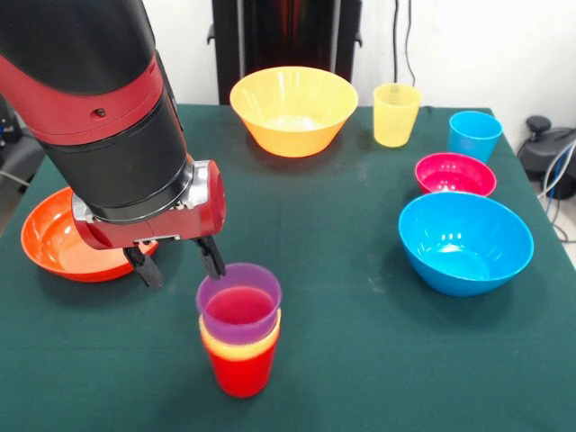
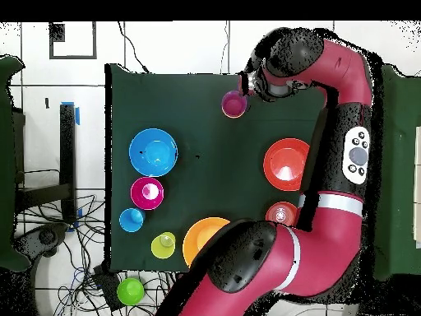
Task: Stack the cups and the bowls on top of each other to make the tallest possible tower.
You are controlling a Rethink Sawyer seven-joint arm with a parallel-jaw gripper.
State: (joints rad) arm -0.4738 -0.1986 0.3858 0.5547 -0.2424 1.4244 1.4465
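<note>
The worktop (image 1: pixel 360 360) carried a large yellow-orange bowl (image 1: pixel 293 110), a large blue bowl (image 1: pixel 465 241), a wide shallow orange bowl (image 1: pixel 56 241) partly behind the arm, a magenta-pink bowl (image 1: pixel 454 174), a pale yellow cup (image 1: pixel 396 114) and a blue cup (image 1: pixel 474 136). The tower (image 1: pixel 239 339) stood near the front edge: red cup at the base, a yellow-orange cup nested in it, a purple cup (image 1: pixel 238 301) on top. The claw (image 1: pixel 177 262) hung just beside the purple rim, jaws apart and empty; one finger (image 1: pixel 211 257) appeared nearly touching that rim. Judged risk: sideways travel could clip the rim and topple the narrow stack. The overhead view alone showed a small orange bowl (image 2: pixel 282 214) by the arm and a green cup (image 2: pixel 130 290) off the worktop; the front view alone showed the nesting order.
</note>
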